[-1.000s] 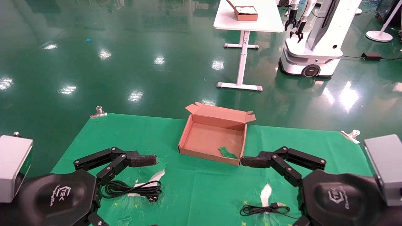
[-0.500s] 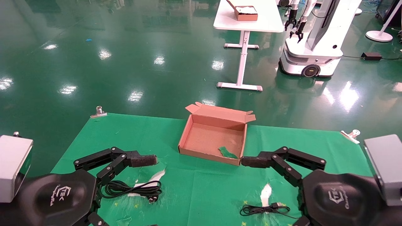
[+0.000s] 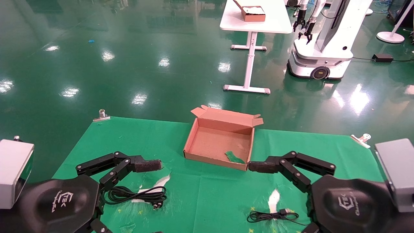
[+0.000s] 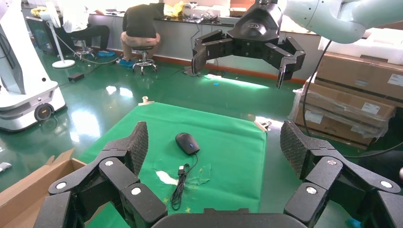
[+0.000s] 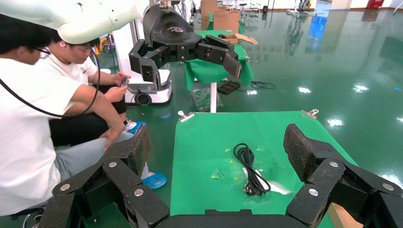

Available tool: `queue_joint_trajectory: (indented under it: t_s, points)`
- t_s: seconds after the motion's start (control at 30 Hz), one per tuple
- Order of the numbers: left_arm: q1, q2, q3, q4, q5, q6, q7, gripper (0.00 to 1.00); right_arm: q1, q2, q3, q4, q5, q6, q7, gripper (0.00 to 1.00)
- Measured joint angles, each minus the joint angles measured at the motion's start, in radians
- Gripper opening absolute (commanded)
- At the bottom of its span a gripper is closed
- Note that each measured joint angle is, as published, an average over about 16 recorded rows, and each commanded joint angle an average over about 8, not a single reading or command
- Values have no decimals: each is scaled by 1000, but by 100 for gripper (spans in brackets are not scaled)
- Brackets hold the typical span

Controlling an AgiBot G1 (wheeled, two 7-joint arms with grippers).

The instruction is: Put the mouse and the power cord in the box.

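The open brown cardboard box point(image 3: 194, 136) sits mid-table on the green cloth, with only a green scrap point(image 3: 234, 157) inside. The coiled black power cord point(image 3: 136, 194) lies near the front left, just below my left gripper's upper finger point(image 3: 147, 165); the right wrist view shows the power cord point(image 5: 251, 168) too. The black mouse point(image 4: 187, 143) and its thin cable point(image 4: 179, 185) lie front right; the head view shows only that cable point(image 3: 271, 216). My left gripper point(image 4: 215, 147) and right gripper point(image 5: 218, 142) both hover open and hold nothing, facing each other in front of the box.
Metal clips point(image 3: 102, 115) point(image 3: 362, 138) pin the cloth's far corners. White torn patches point(image 3: 161, 181) mark the cloth. Beyond the table stand a white table point(image 3: 275, 26) with a smaller brown box point(image 3: 254, 13) and another robot point(image 3: 320, 42). Two people point(image 5: 43, 95) sit off the table's left end.
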Motion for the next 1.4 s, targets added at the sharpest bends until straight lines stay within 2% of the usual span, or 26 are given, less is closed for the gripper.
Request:
queue_joint_trajectory:
  t_s: [0.33,0.53,0.67,0.93,1.07,1.4]
  points:
    - [1,-2,2,-2,6,0,0,100,-2,3,-3,2,-8,-3,-1,100]
    - [-14,-11,33,-22,88,-3,-5,100,-11,24,-26,13,-69,-1,7,100]
    - [-51,-7,79,-38,221,-7,4,100,-15,46,-51,25,-135,8,27,100]
    - [-159,52,202,-57,611,-81,1,100,6,79,-107,49,-293,34,87,100]
    - [-201,91,249,-54,769,-128,-4,100,28,81,-122,55,-341,45,110,100]
    - [-235,147,309,-45,985,-211,-59,100,53,72,-137,46,-384,52,123,100]
